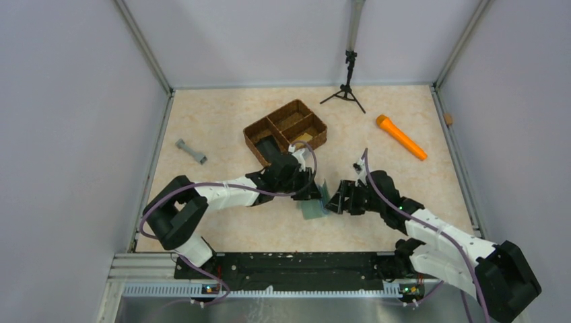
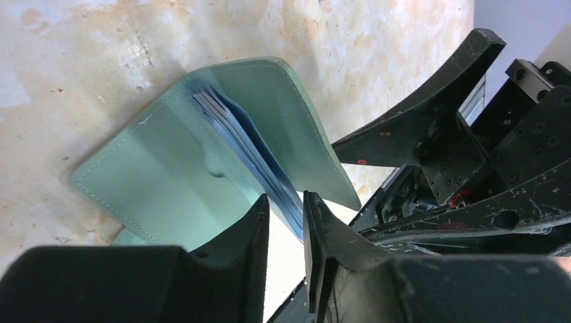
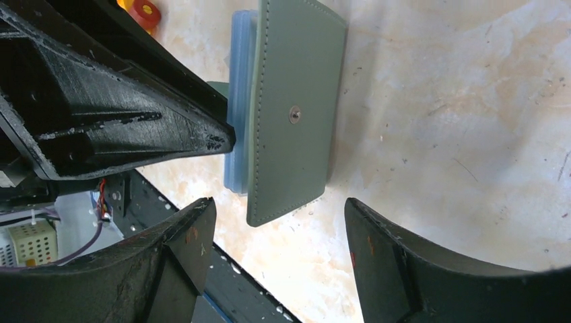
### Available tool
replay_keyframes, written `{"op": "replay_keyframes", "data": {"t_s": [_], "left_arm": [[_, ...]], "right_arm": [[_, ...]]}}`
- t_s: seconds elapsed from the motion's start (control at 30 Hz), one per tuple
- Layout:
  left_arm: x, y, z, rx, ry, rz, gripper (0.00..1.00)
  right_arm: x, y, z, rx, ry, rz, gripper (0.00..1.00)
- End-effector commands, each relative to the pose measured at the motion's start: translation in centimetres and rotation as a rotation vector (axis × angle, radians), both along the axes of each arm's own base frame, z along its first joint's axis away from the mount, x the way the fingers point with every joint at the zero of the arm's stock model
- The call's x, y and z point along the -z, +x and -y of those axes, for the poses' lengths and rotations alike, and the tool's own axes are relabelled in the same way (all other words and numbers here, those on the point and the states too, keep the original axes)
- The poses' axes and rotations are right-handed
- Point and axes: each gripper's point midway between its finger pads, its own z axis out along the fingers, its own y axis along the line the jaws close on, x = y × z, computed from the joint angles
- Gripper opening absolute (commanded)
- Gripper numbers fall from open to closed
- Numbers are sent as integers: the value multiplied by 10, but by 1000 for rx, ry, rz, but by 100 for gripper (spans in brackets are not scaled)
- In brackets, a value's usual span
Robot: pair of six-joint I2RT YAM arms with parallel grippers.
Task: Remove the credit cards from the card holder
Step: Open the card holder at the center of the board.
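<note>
The holder (image 2: 168, 168) is held open, its blue pockets (image 2: 236, 138) pinched by the left gripper (image 2: 286, 215); the right gripper (image 3: 276, 205) is spread wide around its cover.

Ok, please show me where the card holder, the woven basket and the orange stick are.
card holder (image 3: 296, 114): right wrist view, on its grey-green outer cover.
woven basket (image 1: 269, 116): top view, on its far left rim.
orange stick (image 1: 400, 136): top view, on the middle of its body.
</note>
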Motion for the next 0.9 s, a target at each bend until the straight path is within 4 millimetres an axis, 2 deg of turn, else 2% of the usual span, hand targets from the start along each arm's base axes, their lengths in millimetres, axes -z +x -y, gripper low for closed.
{"op": "replay_keyframes", "data": {"t_s": [0.0,0.17,0.37,0.47,0.67,0.73,0.87], "left_arm": [[-23,5,13,28,-90,49,30],[-28,5,16,34,-106,55,30],[-23,5,18,42,-98,41,30],[-21,5,19,47,-97,36,30],[-18,5,21,54,-95,28,30],[-17,5,22,55,-94,27,31],[-22,6,22,55,-101,39,31]], "right_arm": [[-14,11,-7,-5,45,54,72],[-8,14,-6,7,25,47,68],[-6,18,-5,13,5,50,59],[-5,21,-4,17,-6,55,58],[-8,19,-6,1,3,57,63],[-14,22,-10,-3,23,84,65],[-15,23,-10,-5,22,88,67]]}}
